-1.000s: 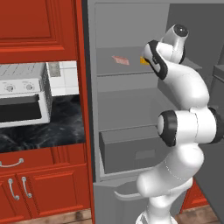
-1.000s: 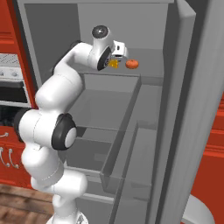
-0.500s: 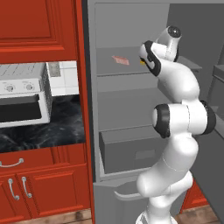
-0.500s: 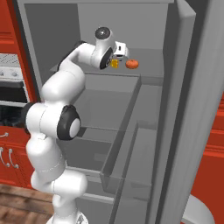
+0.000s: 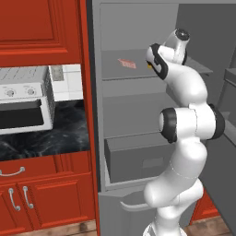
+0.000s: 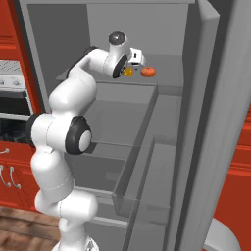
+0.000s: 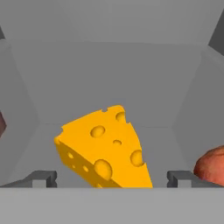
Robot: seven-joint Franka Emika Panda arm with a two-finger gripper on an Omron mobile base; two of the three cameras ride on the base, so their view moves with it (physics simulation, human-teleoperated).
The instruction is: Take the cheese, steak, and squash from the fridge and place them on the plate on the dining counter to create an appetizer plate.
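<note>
Open fridge [image 5: 138, 152] with the arm reaching onto its upper shelf [image 6: 166, 86]. The end effector [image 7: 111, 177] is spread fully wide and holds nothing; its two dark fingertips [image 7: 41, 177] stand on either side of the cheese [image 7: 105, 148], clear of it. The cheese, a holed yellow-orange wedge, lies on the shelf floor directly ahead of the hand, between the tips. In the right base view a sliver of cheese [image 6: 128, 72] shows just beside the hand, with a round orange-red item [image 6: 147, 72] near it on the same shelf. The steak [image 5: 126, 63], a flat pink slab, lies farther left on that shelf, apart from the hand. A boxy grey drawer [image 5: 136, 159] sits lower in the fridge. A white toaster oven [image 5: 25, 99] stands on the black bench [image 5: 69, 133] to the left.
</note>
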